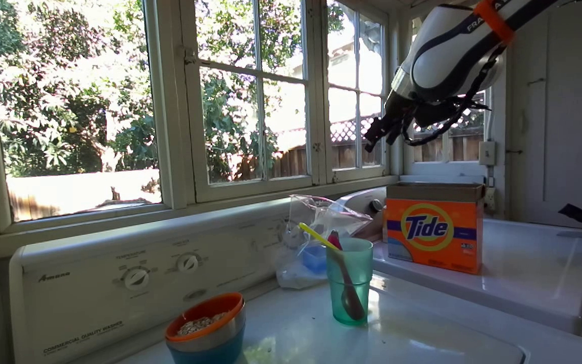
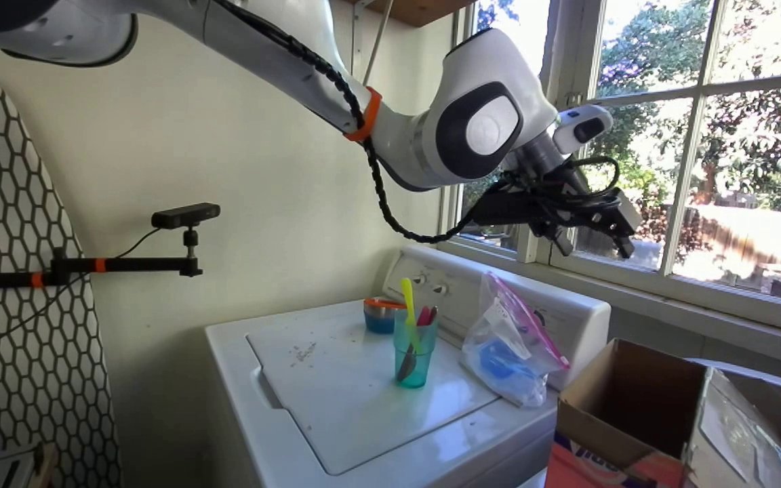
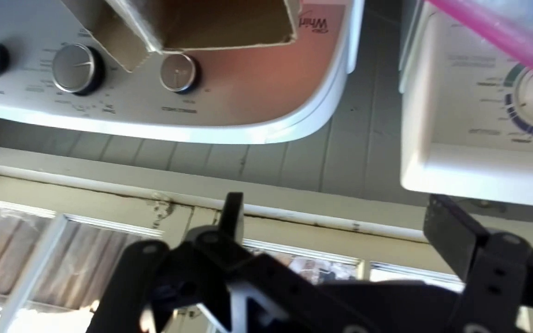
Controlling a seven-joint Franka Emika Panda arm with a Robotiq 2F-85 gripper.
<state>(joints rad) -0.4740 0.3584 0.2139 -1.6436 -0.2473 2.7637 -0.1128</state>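
Observation:
My gripper [image 3: 335,199] stands open with nothing between its fingers. In both exterior views the gripper [image 2: 595,249] hangs high near the windows, apart from everything below. An orange Tide box [image 1: 432,232], its top uncovered, is nearest on one side; its cardboard edge [image 3: 229,39] shows in the wrist view. A clear plastic bag [image 2: 499,352] with something blue inside leans by the washer's panel. Beside it stands a green cup [image 1: 364,273] holding a yellow utensil [image 2: 407,295] and spoons. Farther off, an orange-rimmed bowl [image 1: 205,349] contains flakes.
The white washer [image 2: 350,407] bears the cup, bowl and bag, with scattered flakes [image 2: 302,352] on its lid. A second machine's panel [image 3: 248,88] lies across a gap. Windows and a sill [image 1: 250,196] run behind. A camera [image 2: 186,215] sits on a wall-side mount.

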